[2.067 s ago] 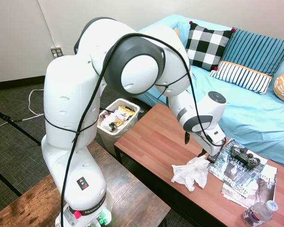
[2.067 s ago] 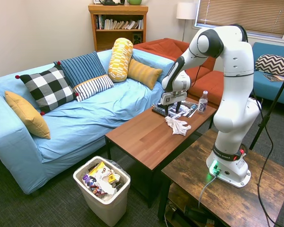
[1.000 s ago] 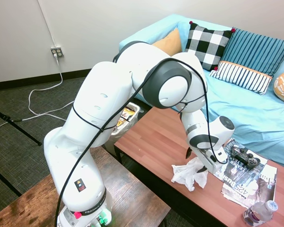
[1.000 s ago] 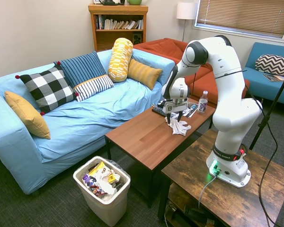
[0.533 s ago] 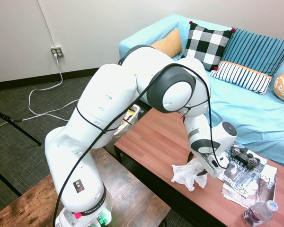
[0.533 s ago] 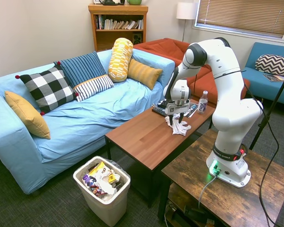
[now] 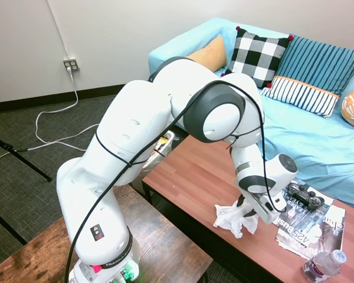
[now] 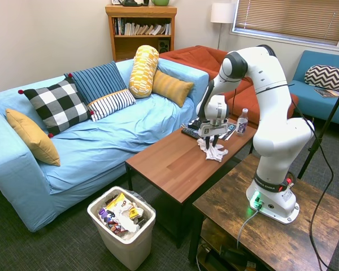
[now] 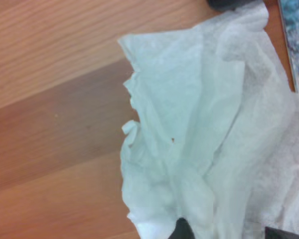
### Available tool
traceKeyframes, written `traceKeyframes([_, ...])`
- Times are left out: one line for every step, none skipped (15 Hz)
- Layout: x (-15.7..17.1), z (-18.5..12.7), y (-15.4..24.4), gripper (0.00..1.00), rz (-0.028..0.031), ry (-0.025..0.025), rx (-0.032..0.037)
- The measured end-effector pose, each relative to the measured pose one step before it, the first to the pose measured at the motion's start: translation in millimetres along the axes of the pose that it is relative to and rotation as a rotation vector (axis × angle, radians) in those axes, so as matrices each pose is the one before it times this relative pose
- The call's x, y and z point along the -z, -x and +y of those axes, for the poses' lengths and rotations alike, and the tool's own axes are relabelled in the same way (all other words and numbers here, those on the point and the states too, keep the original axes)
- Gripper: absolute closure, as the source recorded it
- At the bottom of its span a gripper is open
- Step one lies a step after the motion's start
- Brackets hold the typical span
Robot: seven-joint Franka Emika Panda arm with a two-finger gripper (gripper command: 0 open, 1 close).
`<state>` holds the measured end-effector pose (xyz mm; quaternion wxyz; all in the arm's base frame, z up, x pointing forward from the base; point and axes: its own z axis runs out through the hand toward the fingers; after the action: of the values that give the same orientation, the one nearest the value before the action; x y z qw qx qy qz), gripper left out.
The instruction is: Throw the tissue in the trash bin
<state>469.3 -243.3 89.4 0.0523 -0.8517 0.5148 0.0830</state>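
Tissue [image 8: 213, 151] crumpled on table [image 8: 169, 164], between spread fingers [image 8: 207, 141], not clamped.

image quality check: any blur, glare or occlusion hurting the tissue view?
Wrist view: tissue fills about the right half of the frame, soft focus, folds still readable. First exterior view: sharp, but the arm's bulk hides the bin, and the gripper covers part of the tissue. Second exterior view: evenly lit, no glare; tissue small; bin clearly visible.
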Motion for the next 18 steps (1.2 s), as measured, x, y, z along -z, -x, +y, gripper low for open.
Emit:
traceKeyframes([-0.05,1.57,-0.82,1.00,-0.00215,-0.00492,0.00302])
traceKeyframes([0.03,1.32,-0.78,1.00,-0.00194,-0.00514,0.00314])
traceKeyframes([0.05,1.07,-0.65,1.00,-0.00106,-0.00277,0.00205])
traceKeyframes([0.44,0.13,-0.18,1.00,-0.00060,-0.00367,0.00021])
traceKeyframes([1.57,-2.12,1.16,1.00,-0.00052,-0.00785,0.00438])
traceKeyframes([3.66,-3.20,2.87,1.00,0.00062,-0.00961,0.01093])
traceKeyframes([8.19,-4.18,4.47,1.00,0.00437,-0.01314,0.01175])
traceKeyframes([10.60,-3.98,5.24,1.00,0.00624,-0.01424,0.00881])
traceKeyframes([12.66,-4.25,7.05,1.00,0.00621,-0.01509,0.01126])
traceKeyframes([14.41,-6.77,9.89,1.00,0.00775,-0.01652,0.01761])
traceKeyframes([15.89,-9.77,14.56,1.00,0.01006,-0.01644,0.02691])
traceKeyframes([16.01,-15.57,18.13,1.00,0.01121,-0.01663,0.03648])
traceKeyframes([15.14,-20.62,21.86,1.00,0.01064,-0.01610,0.03681])
traceKeyframes([13.35,-23.76,25.39,1.00,0.00903,-0.01064,0.03464])
traceKeyframes([12.02,-25.49,27.03,1.00,0.01053,-0.00515,0.03031])
traceKeyframes([11.08,-27.11,28.71,1.00,0.01033,-0.00529,0.02916])
traceKeyframes([8.40,-29.47,30.30,1.00,0.00879,-0.00467,0.03342])
traceKeyframes([3.60,-30.22,30.19,1.00,0.00634,0.00271,0.03325])
